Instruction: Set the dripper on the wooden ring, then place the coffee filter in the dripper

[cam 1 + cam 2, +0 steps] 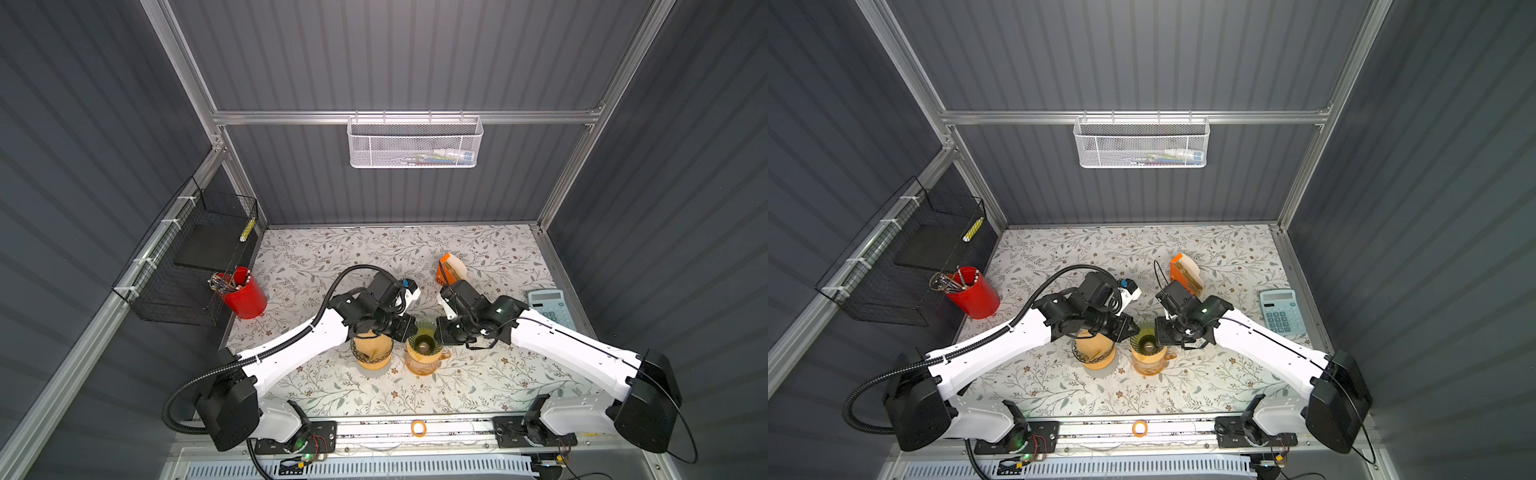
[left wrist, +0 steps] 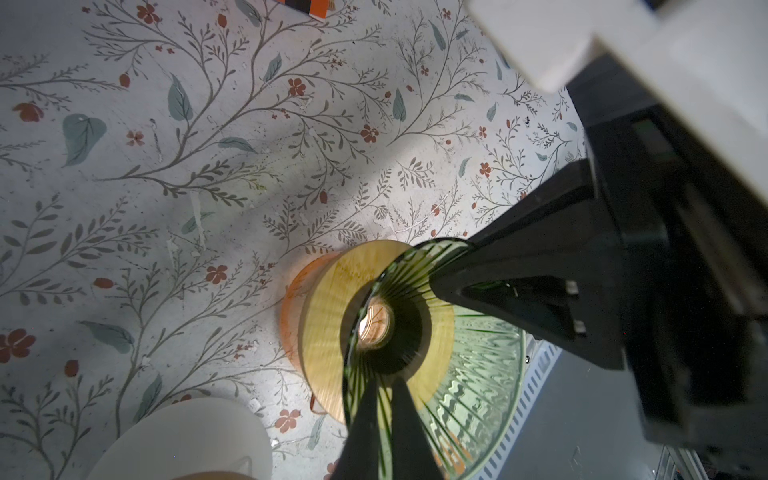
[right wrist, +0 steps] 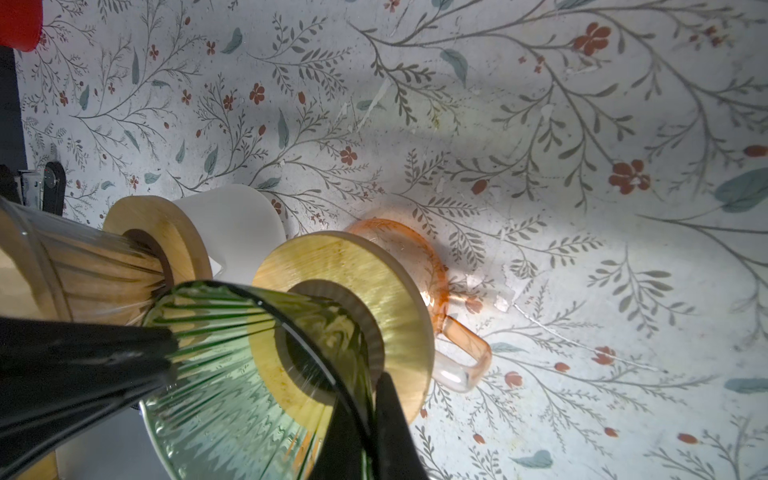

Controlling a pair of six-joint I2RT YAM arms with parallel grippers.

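The green ribbed glass dripper (image 1: 424, 338) (image 1: 1147, 338) sits with its wooden collar on an orange glass cup (image 3: 419, 266) at mid-table. Its cone is empty. My left gripper (image 2: 384, 386) (image 1: 405, 328) is shut on the dripper's rim from the left side. My right gripper (image 3: 368, 399) (image 1: 442, 332) is shut on the rim from the right side. Coffee filters stand in an orange holder (image 1: 449, 268) (image 1: 1185, 270) behind the right gripper. Left of the green dripper, a second dripper (image 1: 372, 349) (image 3: 62, 266) with a brown filter inside rests on a white cup (image 3: 237, 224).
A red pen cup (image 1: 243, 293) stands at the table's left edge beside a black wire basket (image 1: 187, 266). A calculator (image 1: 550, 309) lies at the right edge. A white mesh basket (image 1: 413, 143) hangs on the back wall. An orange tape ring (image 1: 418, 428) lies on the front rail.
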